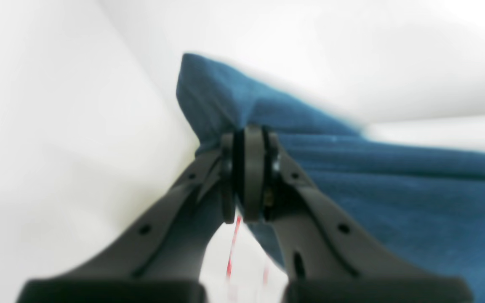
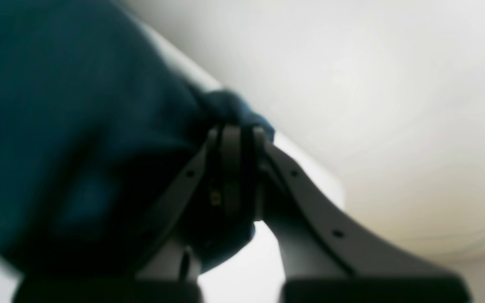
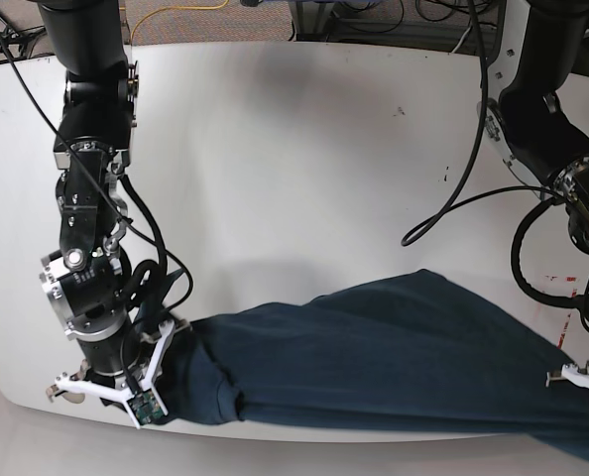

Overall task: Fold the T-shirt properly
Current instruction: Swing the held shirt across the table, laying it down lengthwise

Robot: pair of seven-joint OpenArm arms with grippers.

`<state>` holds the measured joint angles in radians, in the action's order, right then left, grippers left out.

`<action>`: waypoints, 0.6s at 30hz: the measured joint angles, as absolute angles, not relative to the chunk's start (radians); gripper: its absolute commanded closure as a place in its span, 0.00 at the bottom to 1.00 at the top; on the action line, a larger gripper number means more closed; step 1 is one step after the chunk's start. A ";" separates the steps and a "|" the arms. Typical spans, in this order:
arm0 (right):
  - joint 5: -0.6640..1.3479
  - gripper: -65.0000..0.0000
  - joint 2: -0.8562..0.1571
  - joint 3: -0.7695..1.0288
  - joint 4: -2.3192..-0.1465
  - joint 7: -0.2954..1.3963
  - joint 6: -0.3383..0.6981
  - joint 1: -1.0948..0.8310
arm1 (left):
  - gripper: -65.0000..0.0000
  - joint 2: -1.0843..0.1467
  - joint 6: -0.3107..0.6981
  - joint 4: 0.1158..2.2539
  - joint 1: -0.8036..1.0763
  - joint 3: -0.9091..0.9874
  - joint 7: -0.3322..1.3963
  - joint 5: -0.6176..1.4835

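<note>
The dark navy-teal T-shirt [image 3: 374, 357] hangs stretched in a long band along the table's front edge, held up at both ends. In the left wrist view my left gripper [image 1: 249, 134] is shut on a bunched edge of the T-shirt [image 1: 394, 189], and the cloth spreads away to the right. In the right wrist view my right gripper [image 2: 236, 132] is shut on a wad of the T-shirt [image 2: 57, 126], which fills the left side. In the base view the right arm [image 3: 91, 297] stands at the cloth's left end and the left arm [image 3: 582, 198] at its right end; the fingertips themselves are hidden there.
The white table [image 3: 294, 149] has the shirt held in the air above its front edge. Black cables [image 3: 453, 208] hang from the left arm over the right side. Small red marks [image 3: 570, 280] sit near the right edge. More cables [image 3: 374, 15] lie behind the table.
</note>
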<state>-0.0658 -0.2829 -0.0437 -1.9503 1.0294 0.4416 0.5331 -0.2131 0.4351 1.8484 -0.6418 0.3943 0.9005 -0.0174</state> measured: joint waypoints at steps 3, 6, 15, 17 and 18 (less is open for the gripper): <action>-0.067 0.98 -0.289 -0.038 -1.960 1.024 0.438 0.570 | 1.00 -0.214 0.434 1.866 -0.678 0.390 0.893 -0.017; -0.067 0.98 -0.299 -0.024 -1.960 1.025 0.437 0.603 | 1.00 -0.212 0.432 1.878 -0.720 0.400 0.898 -0.010; -0.064 0.99 -0.297 -0.007 -1.956 0.992 0.435 0.631 | 1.00 -0.214 0.435 1.887 -0.759 0.425 0.898 -0.010; -0.059 0.99 -0.299 -0.006 -1.956 0.991 0.435 0.627 | 1.00 -0.214 0.435 1.887 -0.751 0.419 0.899 -0.011; -0.058 0.99 -0.299 -0.005 -1.956 0.990 0.435 0.624 | 1.00 -0.213 0.435 1.887 -0.746 0.418 0.898 -0.010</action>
